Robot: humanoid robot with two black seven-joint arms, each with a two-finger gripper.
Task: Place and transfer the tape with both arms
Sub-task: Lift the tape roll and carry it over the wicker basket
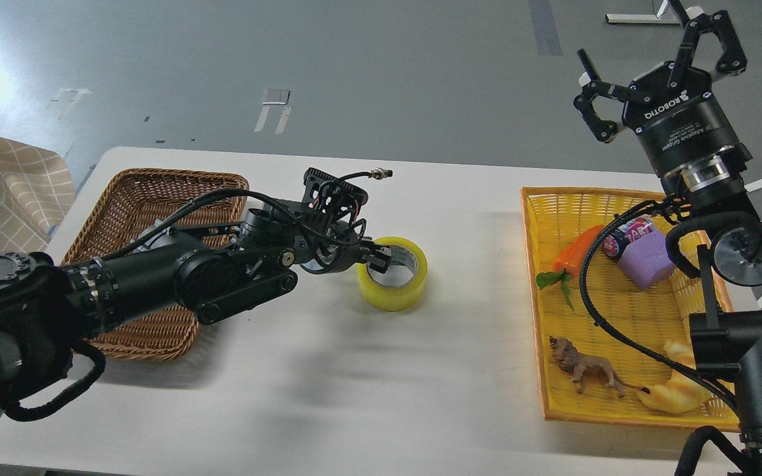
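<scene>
The tape (392, 283), a yellow roll with a pale core, lies flat on the white table (328, 396) near the middle. My left gripper (376, 256) comes in low from the left. Its dark fingertips sit at the roll's left rim, one reaching over the edge into the core. I cannot tell whether the fingers clamp the wall. My right gripper (652, 63) is raised high at the far right, above the yellow tray, with its fingers spread open and empty.
A brown wicker basket (156, 192) stands at the left, partly under my left arm. A yellow tray (540, 317) at the right holds a carrot toy (576, 251), a purple block (645, 264), a lion figure (586, 371) and a croissant toy (675, 390).
</scene>
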